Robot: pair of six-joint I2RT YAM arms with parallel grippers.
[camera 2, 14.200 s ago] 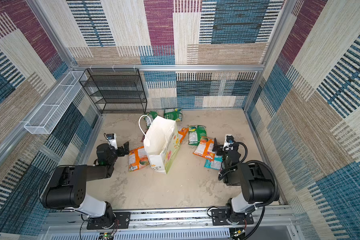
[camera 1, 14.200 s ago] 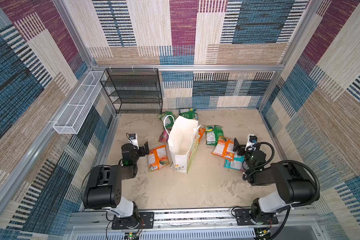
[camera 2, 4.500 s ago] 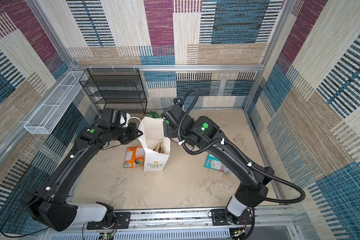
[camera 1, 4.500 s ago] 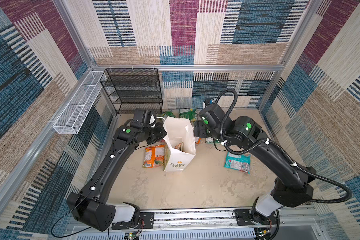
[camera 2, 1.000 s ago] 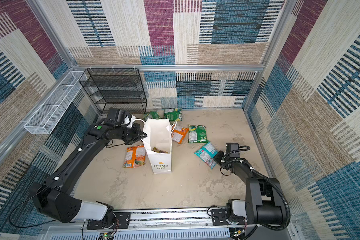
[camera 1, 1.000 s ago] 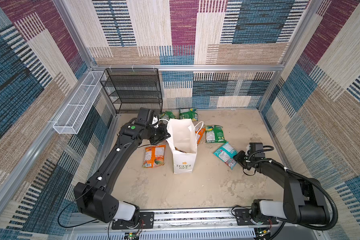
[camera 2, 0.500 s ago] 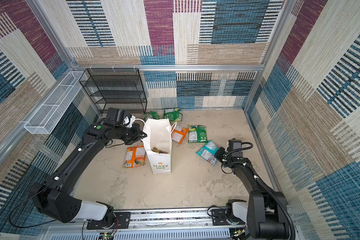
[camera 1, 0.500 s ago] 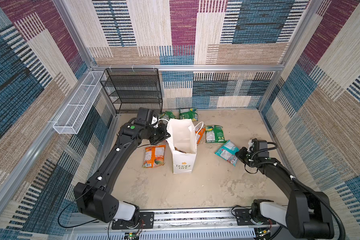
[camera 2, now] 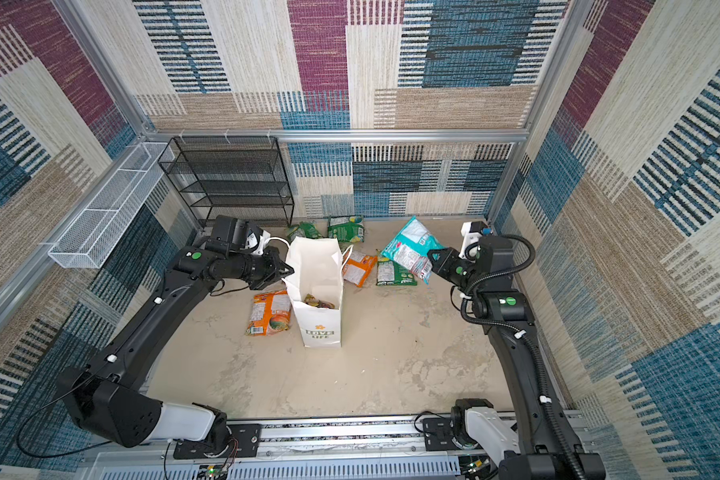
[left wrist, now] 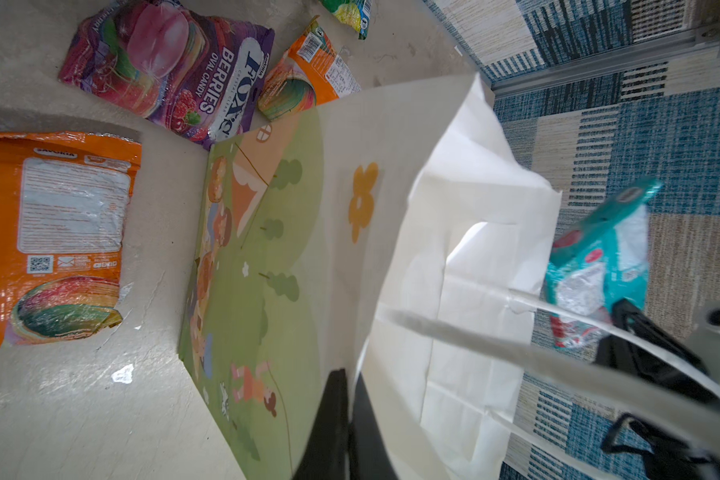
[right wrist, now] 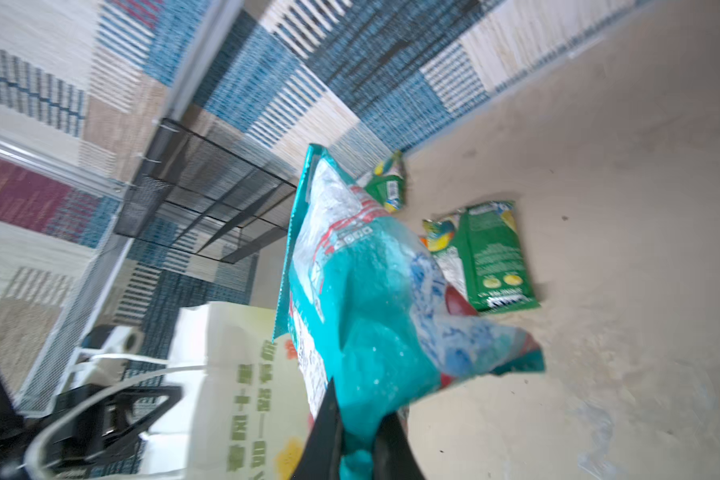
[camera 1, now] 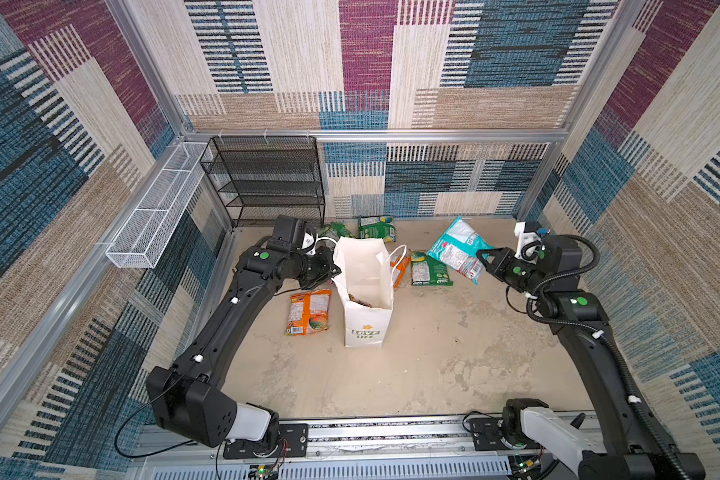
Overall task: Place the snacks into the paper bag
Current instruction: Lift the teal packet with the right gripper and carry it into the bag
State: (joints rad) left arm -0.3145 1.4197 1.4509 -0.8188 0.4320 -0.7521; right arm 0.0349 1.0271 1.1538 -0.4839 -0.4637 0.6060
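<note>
Pinching the left-hand rim of the paper bag (camera 1: 366, 286), the left gripper (camera 1: 334, 272) is clenched on the paper at centre frame in a top view. I judge that this hold keeps the bag upright and its mouth spread for loading. The bag stands on the table (camera 1: 433, 365), with at least one packet visible inside. At right of centre the right gripper (camera 1: 484, 258) is clamped on a corner of a teal packet (camera 1: 454, 243), which hangs clear of the table, lifted high enough, it seems, to pass over the bag's rim. An orange packet (camera 1: 308, 311) lies just left of the bag and a green packet (camera 1: 429, 272) to its right, both not yet bagged.
</note>
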